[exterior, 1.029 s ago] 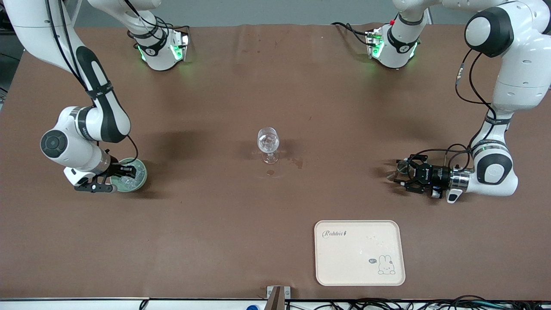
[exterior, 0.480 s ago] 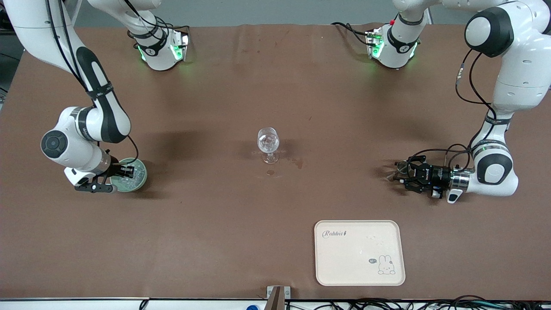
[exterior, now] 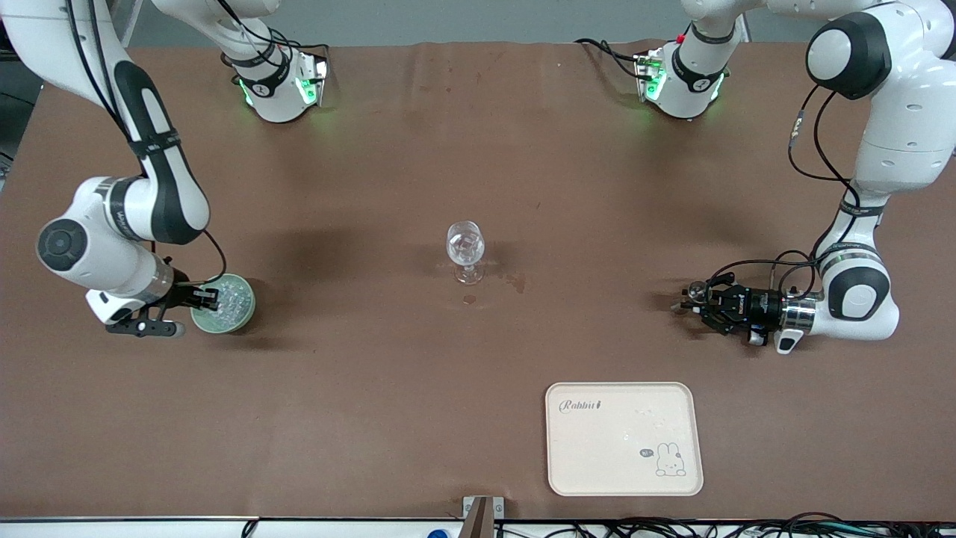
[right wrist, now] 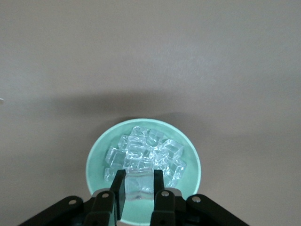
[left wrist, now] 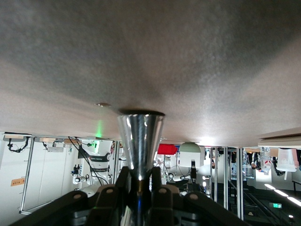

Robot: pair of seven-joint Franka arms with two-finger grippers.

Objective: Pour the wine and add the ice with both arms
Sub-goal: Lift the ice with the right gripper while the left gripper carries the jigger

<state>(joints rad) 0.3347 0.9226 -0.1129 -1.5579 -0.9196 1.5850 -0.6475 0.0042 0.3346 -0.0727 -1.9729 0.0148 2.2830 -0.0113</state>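
Note:
A pale green bowl [exterior: 247, 314] full of ice [exterior: 225, 300] sits toward the right arm's end of the table. My right gripper [exterior: 203, 299] is over the bowl's rim. In the right wrist view this gripper [right wrist: 139, 189] is shut on one clear ice cube [right wrist: 138, 188], just above the bowl [right wrist: 96, 157] and its ice [right wrist: 153, 149]. A clear stemmed glass [exterior: 465, 250] stands at the table's middle. My left gripper [exterior: 691, 299] lies low over the table toward the left arm's end. It is shut on a shiny metal cone-shaped cup [exterior: 697, 289], which also shows in the left wrist view [left wrist: 140, 134].
A cream tray [exterior: 624, 471] with a rabbit drawing lies near the front edge. Small wet spots [exterior: 469, 300] mark the brown table beside the glass. Both arm bases stand along the table's edge farthest from the front camera.
My right arm has drawn back from over the bowl's middle to its rim, toward its own end of the table. My left gripper with the metal cup has shifted slightly.

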